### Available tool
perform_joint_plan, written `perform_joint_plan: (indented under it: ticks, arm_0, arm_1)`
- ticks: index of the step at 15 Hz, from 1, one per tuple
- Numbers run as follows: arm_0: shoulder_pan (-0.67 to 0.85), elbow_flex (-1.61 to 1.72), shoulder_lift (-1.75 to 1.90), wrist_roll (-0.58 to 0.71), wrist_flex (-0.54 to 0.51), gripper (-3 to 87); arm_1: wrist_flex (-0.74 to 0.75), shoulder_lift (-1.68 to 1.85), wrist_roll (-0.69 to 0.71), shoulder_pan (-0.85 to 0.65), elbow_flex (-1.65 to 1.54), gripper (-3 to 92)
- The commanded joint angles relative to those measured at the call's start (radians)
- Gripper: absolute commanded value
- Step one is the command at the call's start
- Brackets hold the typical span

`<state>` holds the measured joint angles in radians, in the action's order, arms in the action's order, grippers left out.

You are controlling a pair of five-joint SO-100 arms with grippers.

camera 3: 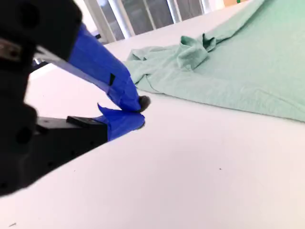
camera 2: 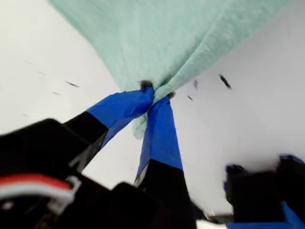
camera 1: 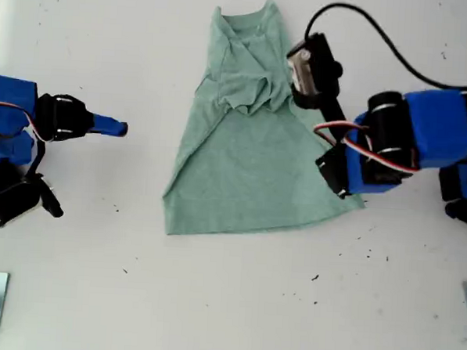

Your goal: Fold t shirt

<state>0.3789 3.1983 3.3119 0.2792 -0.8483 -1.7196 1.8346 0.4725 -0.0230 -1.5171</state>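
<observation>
My first gripper (camera 2: 155, 98): blue fingers (camera 2: 162, 129) pinching an edge fold of the t shirt (camera 1: 250, 152). My second gripper (camera 3: 138, 110): fingers pressed together on nothing, well clear of the cloth, at the exterior view's left. The shirt lies mid-table (camera 1: 107, 51), sleeves bunched inward near its collar.

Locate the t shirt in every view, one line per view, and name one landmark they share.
Exterior view: the t shirt lies at the middle of the white table.
First wrist view: a pinched fold of its edge sits in my first gripper.
Second wrist view: it lies apart from my second gripper, beyond the tips.
Shared landmark: the bunched sleeves near the collar, also in the second wrist view.
</observation>
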Motion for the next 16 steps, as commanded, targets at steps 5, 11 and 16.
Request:
perform_joint_plan:
  ticks: [5,11,16]
  arm_0:
    - [-0.017,0.011,0.014,0.0,-0.005,-0.3]
    - [-0.017,0.012,0.02,0.003,-0.006,-0.3]
    - [-0.017,0.015,0.041,0.003,-0.015,-0.3]
  arm_1:
    - [0.302,-0.267,-0.101,0.006,0.238,-1.1]
    - [0.667,-0.405,-0.166,0.074,0.067,33.2]
    - [0.179,-0.164,-0.104,0.094,0.548,32.6]
